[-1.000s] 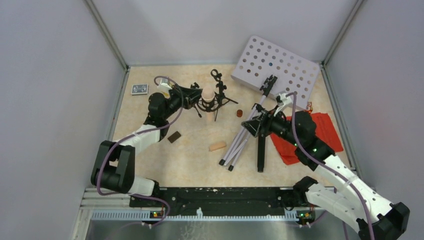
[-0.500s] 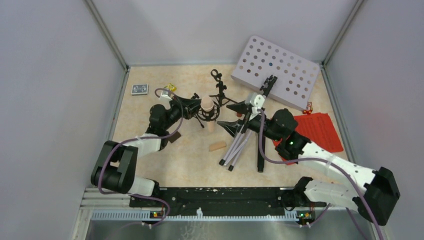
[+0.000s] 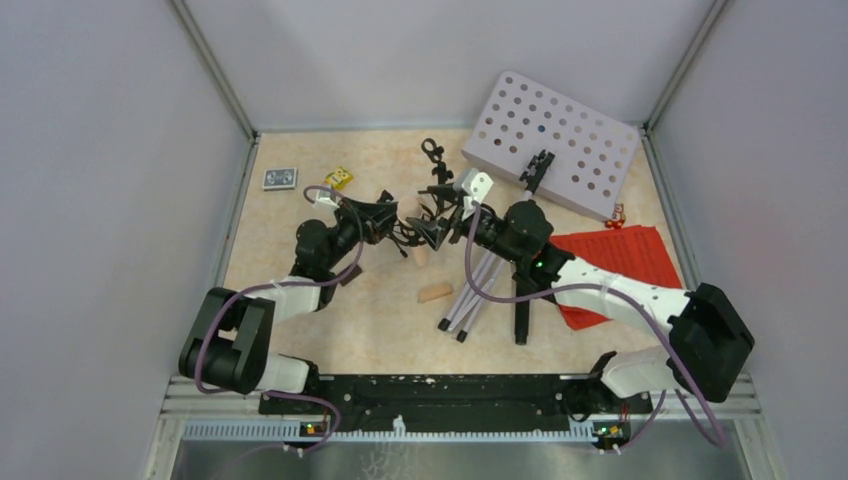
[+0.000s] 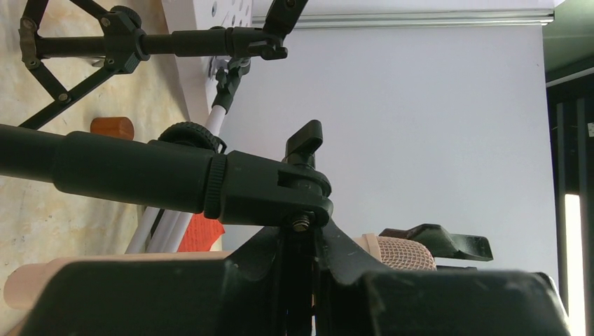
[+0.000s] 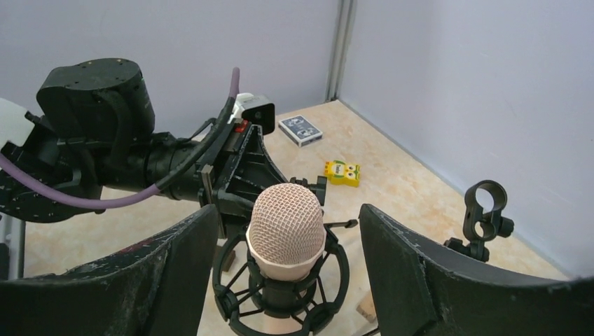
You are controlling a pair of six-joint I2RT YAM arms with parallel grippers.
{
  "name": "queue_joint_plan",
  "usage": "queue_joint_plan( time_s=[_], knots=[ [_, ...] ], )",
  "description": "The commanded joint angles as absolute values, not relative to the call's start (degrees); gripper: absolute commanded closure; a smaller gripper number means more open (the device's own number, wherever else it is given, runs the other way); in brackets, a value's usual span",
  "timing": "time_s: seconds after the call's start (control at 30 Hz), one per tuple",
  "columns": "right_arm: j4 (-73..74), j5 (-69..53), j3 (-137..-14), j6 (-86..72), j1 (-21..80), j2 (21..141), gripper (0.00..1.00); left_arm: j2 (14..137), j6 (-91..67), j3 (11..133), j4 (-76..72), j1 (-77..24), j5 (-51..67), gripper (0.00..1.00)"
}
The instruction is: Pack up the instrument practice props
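Observation:
A beige microphone [image 5: 287, 227] sits in a black shock mount [image 5: 280, 294] on a small black stand [image 4: 140, 171]. My left gripper [image 3: 388, 215] is shut on the stand's bracket [image 4: 308, 231], just left of the microphone [image 3: 418, 222]. My right gripper [image 3: 432, 230] is open, with a finger [image 5: 175, 266] on each side of the microphone head, not touching it. The white perforated music desk [image 3: 555, 140] leans at the back right, above its silver tripod legs [image 3: 478, 290]. Red pages [image 3: 625, 262] lie at the right. A second small black tripod [image 3: 435, 165] stands behind the microphone.
A playing-card box [image 3: 279, 178] and a yellow toy [image 3: 341, 177] lie at the back left. A tan wooden block [image 3: 434, 292] lies in the middle. A black pole [image 3: 521, 305] lies beside the silver legs. Grey walls enclose the table on three sides.
My right arm has swung left from the silver tripod legs to the microphone, jaws open around its head. My left gripper has shifted slightly nearer with the stand, uncovering the yellow toy.

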State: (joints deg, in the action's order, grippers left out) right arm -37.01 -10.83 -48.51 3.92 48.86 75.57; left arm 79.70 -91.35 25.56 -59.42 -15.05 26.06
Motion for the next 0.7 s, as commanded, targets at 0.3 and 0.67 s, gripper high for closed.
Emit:
queue_joint_plan(
  time_s=[0.3,0.67],
  knots=[
    [-35.41,-10.64,-54.69,7.52,50.91,82.70,0.27,76.97,-91.59,24.96,-65.92,-15.36,26.24,1.00],
    [-38.95,-7.96,-54.08,7.10,51.15,85.42,0.59,76.92,-91.41,25.26,-65.27,-15.38,26.42,1.00]
  ],
)
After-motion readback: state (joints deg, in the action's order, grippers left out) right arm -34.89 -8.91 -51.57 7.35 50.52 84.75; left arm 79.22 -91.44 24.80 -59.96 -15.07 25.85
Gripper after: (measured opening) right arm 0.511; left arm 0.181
